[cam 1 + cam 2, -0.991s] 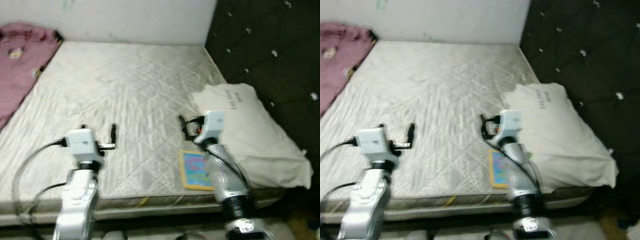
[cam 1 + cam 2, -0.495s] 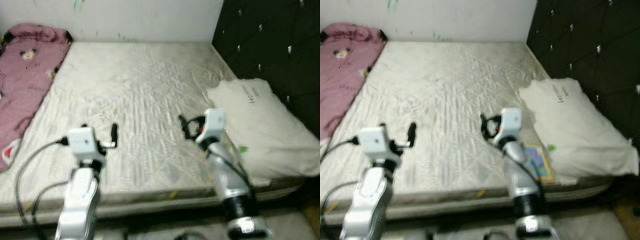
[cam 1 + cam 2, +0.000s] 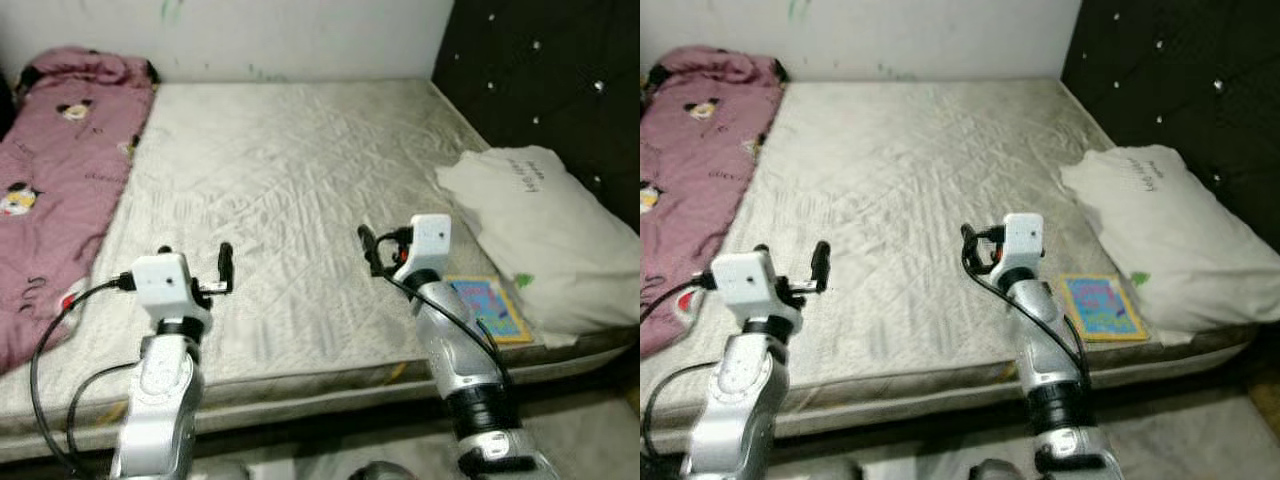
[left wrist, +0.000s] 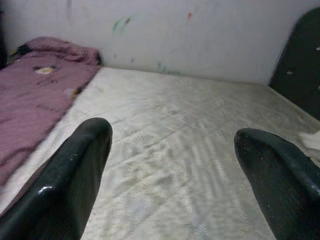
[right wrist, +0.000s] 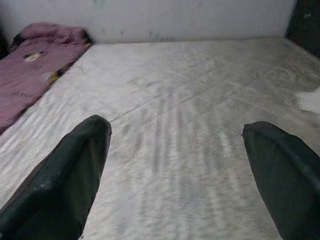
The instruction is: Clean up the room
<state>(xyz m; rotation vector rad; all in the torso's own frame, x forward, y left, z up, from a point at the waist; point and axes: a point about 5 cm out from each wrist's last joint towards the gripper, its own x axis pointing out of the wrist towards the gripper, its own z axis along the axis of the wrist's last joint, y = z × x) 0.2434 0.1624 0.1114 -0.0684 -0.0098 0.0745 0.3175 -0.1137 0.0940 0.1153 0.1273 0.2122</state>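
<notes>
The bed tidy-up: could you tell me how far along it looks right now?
Nothing looks tidied yet. The pink blanket lies rumpled along the mattress edge, the pillow sits askew, and a colourful book lies beside it. Nothing is in hand: the left gripper and right gripper hover open and empty over the mattress. All the tidying remains.

Both arms are held raised and bent forward; the left gripper [image 4: 170, 165] and right gripper [image 5: 175, 170] are spread wide, holding nothing.
</notes>
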